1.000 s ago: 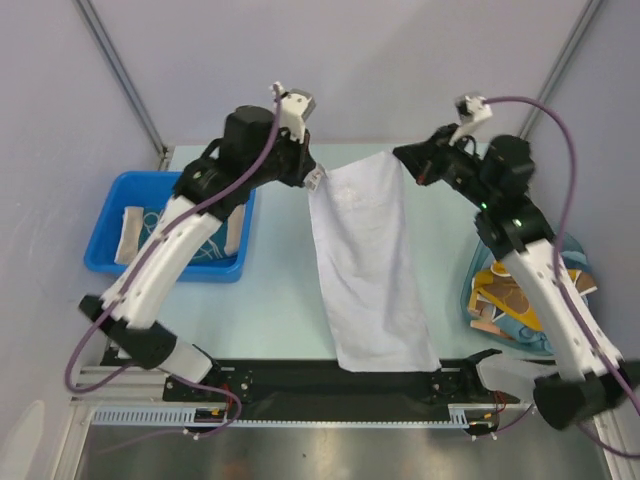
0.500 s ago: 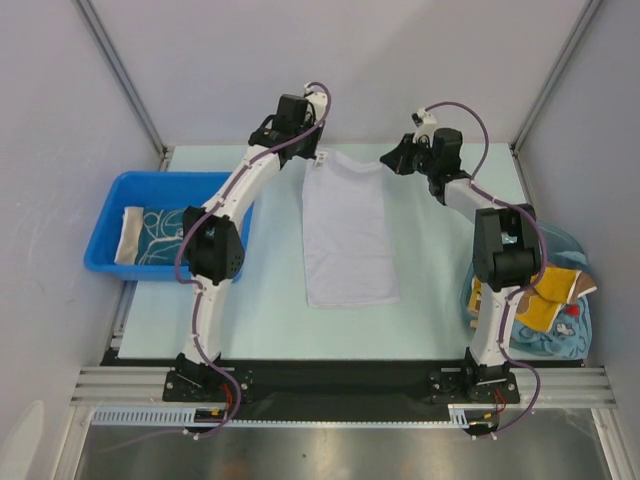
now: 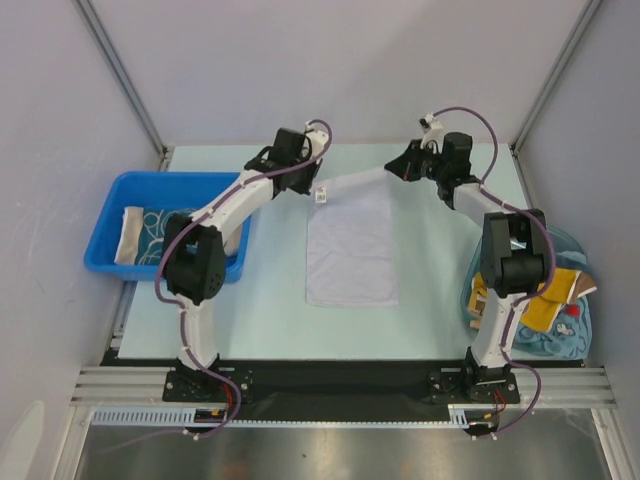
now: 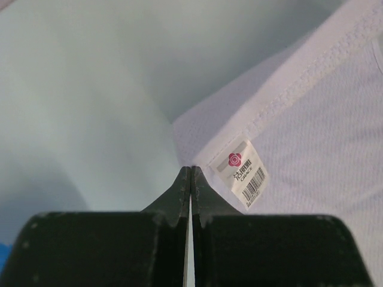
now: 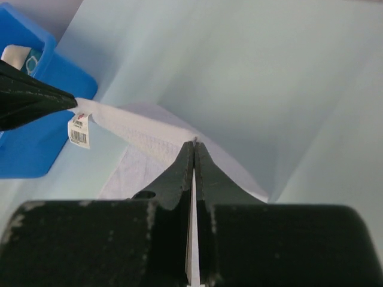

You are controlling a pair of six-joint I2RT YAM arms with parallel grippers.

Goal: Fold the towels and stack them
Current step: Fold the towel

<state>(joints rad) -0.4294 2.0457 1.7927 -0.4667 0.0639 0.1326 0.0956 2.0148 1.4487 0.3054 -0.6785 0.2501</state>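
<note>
Toward the far edge of the table (image 3: 270, 300), two tools pinched one towel (image 3: 350, 250).
Both the left tool (image 3: 316, 186) and the right tool (image 3: 393, 168) were pressed shut on a far corner of this pale lavender-white towel, whose near part lay flat mid-table. A clean fold likely called for carrying both corners evenly toward the near edge, hem taut.

The pale towel (image 3: 352, 255) lay spread mid-worktop (image 3: 270, 320), its far edge lifted taut between the left end effector (image 3: 311, 184) and the right end effector (image 3: 394, 169), each pinching a far corner. A blue bin (image 3: 120, 266) at left held a teal towel (image 3: 155, 238). A jumbled towel pile (image 3: 548, 310) sat at right.
</note>
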